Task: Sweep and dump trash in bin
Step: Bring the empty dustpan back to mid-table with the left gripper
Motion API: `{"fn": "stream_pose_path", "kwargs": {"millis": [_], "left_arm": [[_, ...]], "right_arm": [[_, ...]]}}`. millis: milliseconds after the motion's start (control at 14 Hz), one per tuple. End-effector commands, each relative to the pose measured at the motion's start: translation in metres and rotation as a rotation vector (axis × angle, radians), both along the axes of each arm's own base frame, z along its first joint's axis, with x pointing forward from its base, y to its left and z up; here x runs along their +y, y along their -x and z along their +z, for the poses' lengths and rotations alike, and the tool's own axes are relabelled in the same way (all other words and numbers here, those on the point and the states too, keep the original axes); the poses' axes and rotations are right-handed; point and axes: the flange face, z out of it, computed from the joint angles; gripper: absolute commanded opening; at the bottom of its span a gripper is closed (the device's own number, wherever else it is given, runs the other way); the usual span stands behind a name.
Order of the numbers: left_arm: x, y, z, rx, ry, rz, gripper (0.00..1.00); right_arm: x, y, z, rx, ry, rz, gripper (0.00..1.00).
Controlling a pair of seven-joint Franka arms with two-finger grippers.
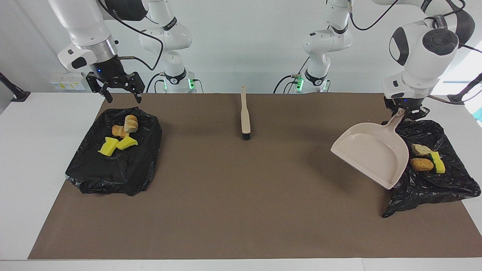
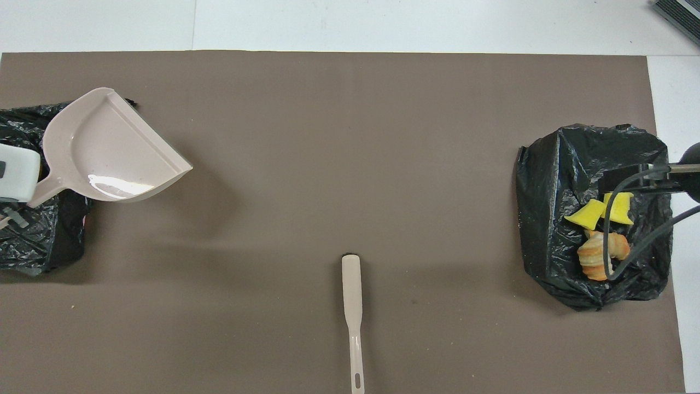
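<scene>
Resting under everything is the brown mat (image 1: 241, 195), with two black-bagged bins on it: one bin (image 1: 433, 184) at my left arm's end, the other bin (image 1: 113, 169) at my right arm's end. My left gripper (image 1: 403, 112) is clamped on the handle of the beige dustpan (image 1: 371, 154), which hangs tilted over the mat just beside its bin. My right gripper (image 1: 119, 94) hovers over the other bin's edge, jaws spread wide, holding nothing. The brush (image 1: 245, 114) lies mid-mat. The trash (image 1: 425, 160) lies in both bins, three scraps here, four (image 1: 120, 137) there.
</scene>
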Motion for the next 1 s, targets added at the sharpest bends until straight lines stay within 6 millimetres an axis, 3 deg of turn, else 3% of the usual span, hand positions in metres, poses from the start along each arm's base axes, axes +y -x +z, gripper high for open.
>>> {"fn": "stream_pose_path", "kwargs": {"millis": [0, 143, 501, 715, 930], "left_arm": [[-0.047, 0.001, -0.015, -0.042, 0.046, 0.160, 0.00], [-0.075, -0.001, -0.021, -0.064, 0.110, 0.269, 0.00], [-0.171, 0.007, -0.013, -0.088, 0.168, 0.362, 0.00], [-0.248, 0.005, -0.016, -0.079, 0.167, 0.431, 0.00], [-0.326, 0.001, -0.038, -0.055, 0.148, 0.508, 0.00]], "right_arm": [[-0.006, 0.004, 0.001, 0.014, 0.018, 0.026, 1.00], [-0.006, 0.003, 0.002, 0.013, 0.018, 0.024, 1.00], [-0.007, 0.003, 0.002, 0.011, 0.019, 0.024, 1.00], [-0.007, 0.003, 0.001, 0.013, 0.019, 0.026, 1.00], [-0.007, 0.003, 0.001, 0.013, 0.019, 0.028, 1.00]]}}
